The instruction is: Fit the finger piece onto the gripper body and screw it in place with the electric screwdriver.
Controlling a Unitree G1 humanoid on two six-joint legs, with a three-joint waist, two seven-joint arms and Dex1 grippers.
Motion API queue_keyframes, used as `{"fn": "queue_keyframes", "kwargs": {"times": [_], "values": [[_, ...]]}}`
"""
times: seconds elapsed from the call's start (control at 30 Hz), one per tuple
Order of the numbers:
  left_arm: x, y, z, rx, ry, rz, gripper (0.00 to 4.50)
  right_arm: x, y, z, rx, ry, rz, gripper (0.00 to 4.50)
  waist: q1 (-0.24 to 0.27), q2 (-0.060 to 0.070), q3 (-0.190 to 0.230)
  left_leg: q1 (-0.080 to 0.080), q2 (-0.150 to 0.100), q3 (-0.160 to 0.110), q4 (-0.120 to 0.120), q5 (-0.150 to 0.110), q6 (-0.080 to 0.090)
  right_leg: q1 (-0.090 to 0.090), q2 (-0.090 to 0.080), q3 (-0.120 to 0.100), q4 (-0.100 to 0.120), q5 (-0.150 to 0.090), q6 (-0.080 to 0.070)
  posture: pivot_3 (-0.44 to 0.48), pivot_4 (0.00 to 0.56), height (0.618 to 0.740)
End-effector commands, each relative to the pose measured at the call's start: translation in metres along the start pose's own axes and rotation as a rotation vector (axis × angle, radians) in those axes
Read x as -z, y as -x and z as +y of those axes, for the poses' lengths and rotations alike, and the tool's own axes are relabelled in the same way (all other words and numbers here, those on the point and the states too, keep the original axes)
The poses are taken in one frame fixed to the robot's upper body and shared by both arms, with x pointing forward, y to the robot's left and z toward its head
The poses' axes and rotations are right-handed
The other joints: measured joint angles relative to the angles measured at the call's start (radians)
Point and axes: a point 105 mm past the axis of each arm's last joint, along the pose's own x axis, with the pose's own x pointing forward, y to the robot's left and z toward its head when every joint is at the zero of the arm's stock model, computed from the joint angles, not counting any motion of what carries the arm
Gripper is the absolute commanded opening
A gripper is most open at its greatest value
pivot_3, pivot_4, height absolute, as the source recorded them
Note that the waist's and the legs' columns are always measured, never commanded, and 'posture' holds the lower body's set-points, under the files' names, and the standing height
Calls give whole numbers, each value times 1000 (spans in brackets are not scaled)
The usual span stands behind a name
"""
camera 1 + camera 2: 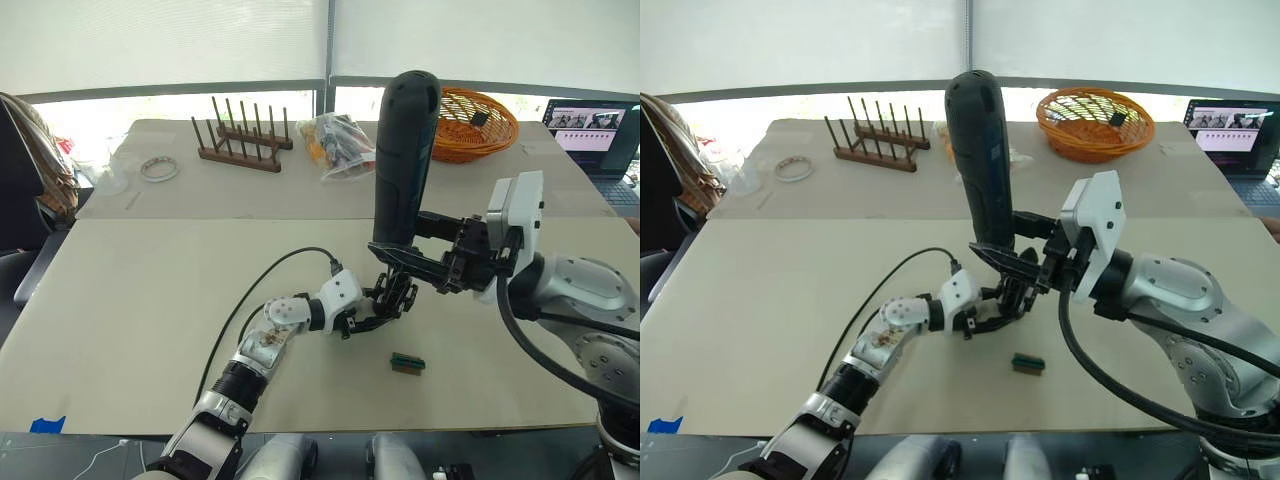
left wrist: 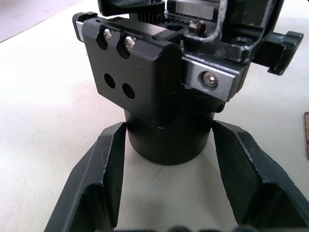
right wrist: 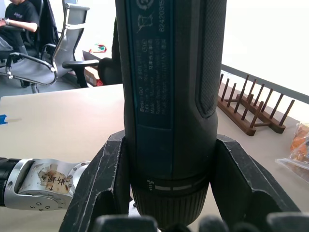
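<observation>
While your right claw (image 1: 400, 262) is clenched around the electric screwdriver (image 1: 404, 160), the tool stands nearly upright near the middle of the worktop (image 1: 150, 300), its fat end up and its lower end pointing down at the gripper body (image 2: 164, 87). In the right wrist view you can see both fingers (image 3: 104, 183) pressed against the barrel just above the ribbed collar. Your left claw (image 1: 385, 305) sits low on the worktop with its 2 fingers (image 2: 108, 169) set either side of the gripper body's round base; in the left wrist view both fingers touch the base, gripping it. That body stands upright on the worktop directly under the screwdriver. A small dark green block (image 1: 407, 362) lies on the worktop just beside the left claw, nearer you. At the far edge stand a wooden peg rack (image 1: 240, 135) and an orange wicker basket (image 1: 480, 120).
</observation>
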Motion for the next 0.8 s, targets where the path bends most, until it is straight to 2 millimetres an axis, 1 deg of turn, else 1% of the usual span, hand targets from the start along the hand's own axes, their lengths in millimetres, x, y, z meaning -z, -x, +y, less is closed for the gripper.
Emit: {"fn": "queue_keyframes", "kwargs": {"times": [0.03,0.8], "values": [[-12,-4,-2,12,-15,-46,2241,-12,0,1,-7,49,-42,1913,0,0,0,0,0,0,0,0,0,0,0,0,0,0,0,0,150,740],[-15,-4,-2,11,-11,-56,2241,1,0,5,-21,45,-16,1913,0,0,0,0,0,0,0,0,0,0,0,0,0,0,0,0,150,740]]}}
